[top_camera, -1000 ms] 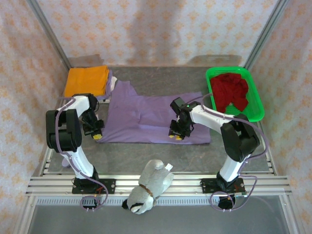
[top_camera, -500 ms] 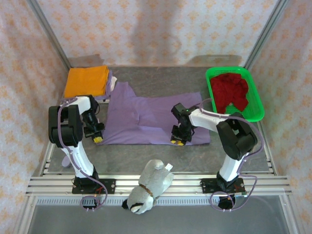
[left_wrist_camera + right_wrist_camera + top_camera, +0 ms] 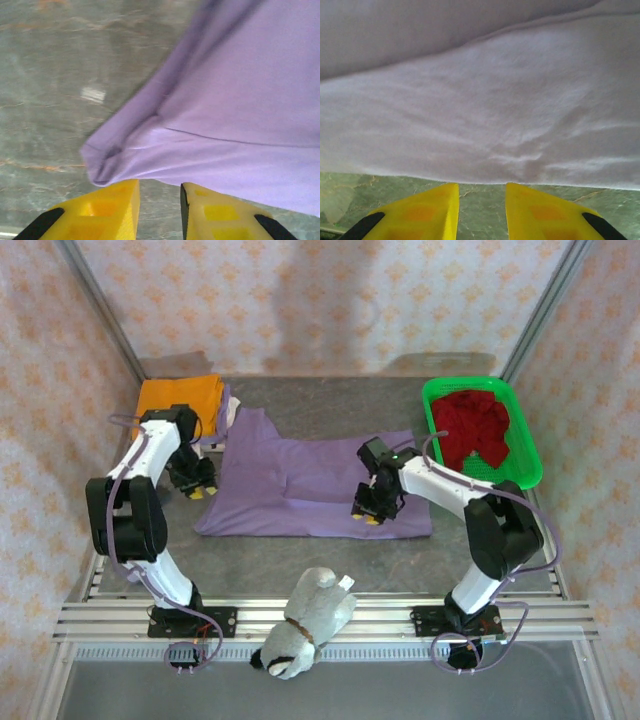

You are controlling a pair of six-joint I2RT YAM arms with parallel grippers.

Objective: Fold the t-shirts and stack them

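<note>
Top external view: the purple tee (image 3: 300,485) lies spread flat in the middle of the table (image 3: 300,565), laid out, it appears, so that its edges can be caught for a fold. The orange tee (image 3: 178,405) sits folded at the far left corner, the top of the stack, while the red tee (image 3: 472,428) lies crumpled in the basket (image 3: 465,381) at the far right, seemingly awaiting its turn. A toy (image 3: 305,625) rests at the near edge between the arm bases, well apart from the cloth. The left gripper (image 3: 201,490) hangs low just beside the purple tee's left edge, and the right gripper (image 3: 368,517) is at the near hem towards the right, a pairing that suggests each arm is placed to take one side of the shirt. In the left wrist view the yellow fingers (image 3: 110,210) stand a little apart with bare table between them; a bunched bit of hem lies just beyond the tips, not gripped. In the right wrist view the fingers (image 3: 420,210) are likewise parted a little, the hem just ahead of them and nothing held.
</note>
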